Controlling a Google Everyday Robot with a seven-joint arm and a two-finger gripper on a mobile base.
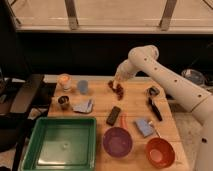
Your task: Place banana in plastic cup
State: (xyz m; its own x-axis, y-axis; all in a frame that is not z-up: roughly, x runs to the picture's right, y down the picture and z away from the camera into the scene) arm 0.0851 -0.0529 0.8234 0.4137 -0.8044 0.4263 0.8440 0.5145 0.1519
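One claw (118, 80): closed round the banana (118, 76) (pale yellow, at its tip), held above the tabletop (135, 102), well right of the light blue plastic cup (82, 87); cup upright.

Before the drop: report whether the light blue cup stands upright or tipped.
Upright: the light blue cup stands mouth up. The gripper hangs by the dark bunch.

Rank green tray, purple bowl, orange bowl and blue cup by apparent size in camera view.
Green tray
purple bowl and orange bowl, too alike to rank
light blue cup
The gripper hangs above the grape bunch.
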